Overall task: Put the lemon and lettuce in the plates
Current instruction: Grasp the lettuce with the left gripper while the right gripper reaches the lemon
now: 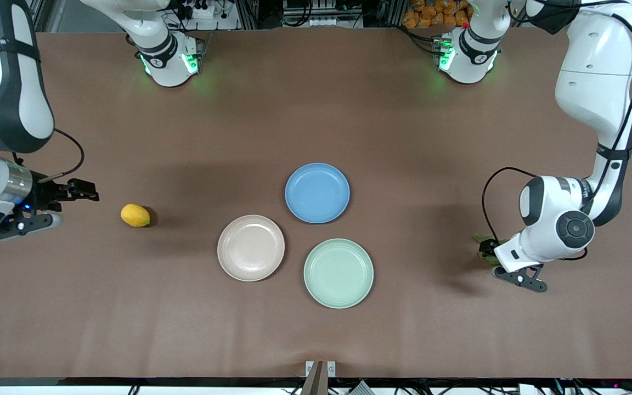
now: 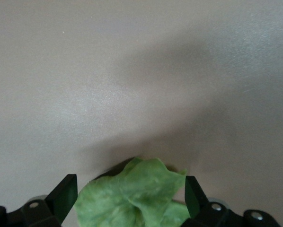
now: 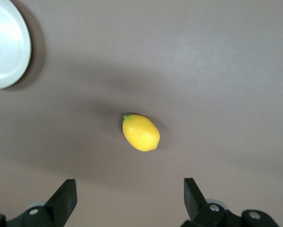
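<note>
**Both claws spread wide, lemon and lettuce lying on the table**

The left gripper (image 2: 129, 198) is sitting low over the lettuce (image 2: 132, 196) at the left arm's end of the table, and its fingers (image 2: 63, 196) are standing wide apart with the wrinkled green leaf lying between them; they are not pinching it. From the front camera only a sliver of lettuce (image 1: 483, 240) is peeking out beside the left arm's wrist, well apart from the plates.

At the right arm's end, the right gripper (image 1: 77, 192) is hovering well above the tabletop, jaws spread and holding nothing. The lemon (image 1: 135, 215) is resting on the brown table (image 1: 316, 99) near that gripper, on the side toward the plates, with a clear gap between them. In the right wrist view the lemon (image 3: 141, 133) is lying ahead of the open fingers (image 3: 63, 198), its greenish tip pointing away from them.

In the middle of the table three plates are sitting close together. The beige-pink plate (image 1: 250, 247) is lying nearest the lemon, the mint-green plate (image 1: 338, 272) is just beside it and nearest the front camera, and the blue plate (image 1: 317, 192) is farther from the camera than both. All three are showing bare surfaces.
</note>
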